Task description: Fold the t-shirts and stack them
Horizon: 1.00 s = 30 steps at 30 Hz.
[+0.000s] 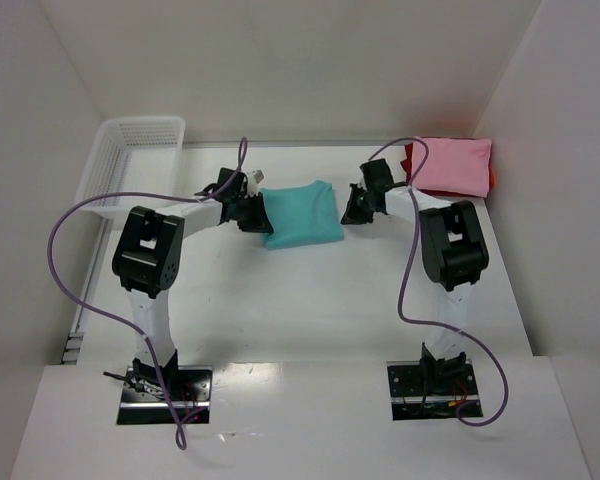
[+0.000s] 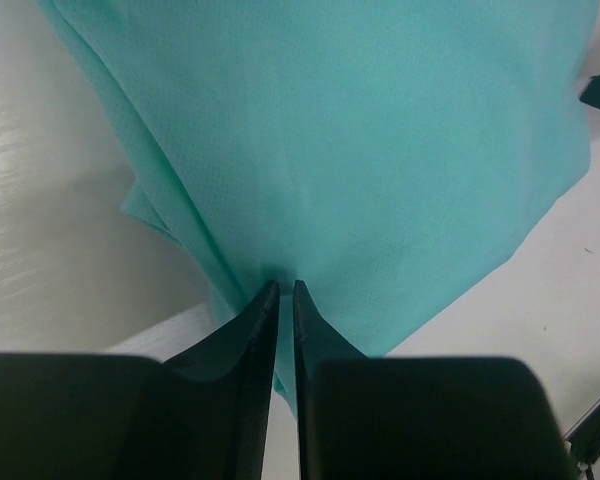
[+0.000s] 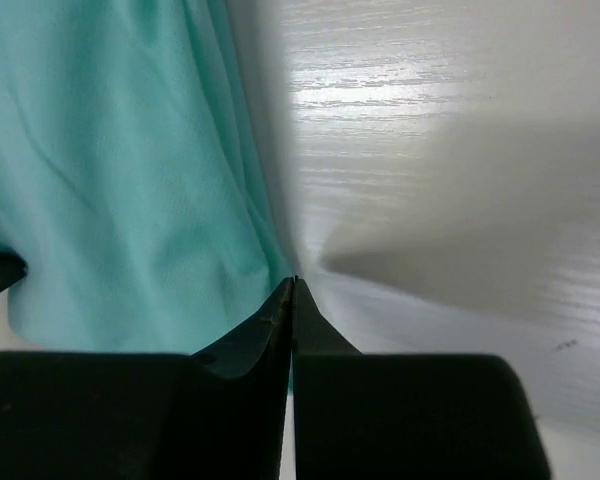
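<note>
The left gripper (image 2: 286, 290) is just over the teal shirt (image 2: 360, 150) at its edge.

The top camera looks down from high above the near edge of the table (image 1: 310, 300), far enough to take in all of it. Each wrist camera sits just behind its gripper and faces along it, very near the teal shirt (image 1: 302, 213). The left gripper (image 2: 280, 286) and right gripper (image 3: 293, 282) fill the lower frame. All three views share that shirt, and the wrist cameras see it from opposite sides.
</note>
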{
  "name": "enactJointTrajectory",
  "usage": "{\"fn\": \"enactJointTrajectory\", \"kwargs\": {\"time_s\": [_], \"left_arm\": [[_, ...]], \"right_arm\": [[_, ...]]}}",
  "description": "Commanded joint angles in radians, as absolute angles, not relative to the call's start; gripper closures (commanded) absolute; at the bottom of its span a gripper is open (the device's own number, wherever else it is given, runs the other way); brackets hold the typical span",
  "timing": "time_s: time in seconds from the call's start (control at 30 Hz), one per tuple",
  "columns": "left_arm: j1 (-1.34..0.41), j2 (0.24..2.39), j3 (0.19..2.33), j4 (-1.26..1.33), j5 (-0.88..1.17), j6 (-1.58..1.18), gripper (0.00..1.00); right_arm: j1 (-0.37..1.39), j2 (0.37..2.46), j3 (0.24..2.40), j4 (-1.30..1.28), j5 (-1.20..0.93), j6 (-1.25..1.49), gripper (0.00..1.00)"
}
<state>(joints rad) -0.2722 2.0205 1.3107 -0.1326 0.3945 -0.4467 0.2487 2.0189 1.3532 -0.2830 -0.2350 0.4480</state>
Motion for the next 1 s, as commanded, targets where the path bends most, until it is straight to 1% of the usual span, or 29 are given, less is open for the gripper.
{"fn": "enactJointTrajectory", "kwargs": {"time_s": [0.0,0.03,0.1,0.23,0.3,0.43,0.73,0.97], "left_arm": [[-0.273,2.016,1.359,-0.140,0.394,-0.422,0.82],[-0.273,2.014,1.359,-0.140,0.396,-0.422,0.82],[-0.273,1.998,1.359,-0.140,0.396,-0.422,0.82],[-0.273,1.996,1.370,-0.140,0.405,-0.413,0.82],[-0.273,2.005,1.370,-0.140,0.405,-0.413,0.82],[-0.273,2.014,1.354,-0.129,0.405,-0.423,0.82],[-0.273,2.036,1.351,-0.129,0.405,-0.433,0.82],[-0.273,2.036,1.351,-0.129,0.383,-0.433,0.82]], "right_arm": [[0.244,1.870,1.377,-0.311,-0.219,0.435,0.96],[0.244,1.851,1.386,-0.311,-0.237,0.437,0.93],[0.244,1.799,1.388,-0.301,-0.277,0.446,0.92],[0.251,1.773,1.346,-0.231,-0.367,0.494,0.91],[0.260,1.790,1.321,-0.204,-0.396,0.506,0.96],[0.291,1.838,1.228,-0.115,-0.431,0.546,0.99],[0.313,1.963,1.226,-0.078,-0.429,0.549,1.00],[0.313,2.000,1.223,-0.157,-0.357,0.508,1.00]]}}
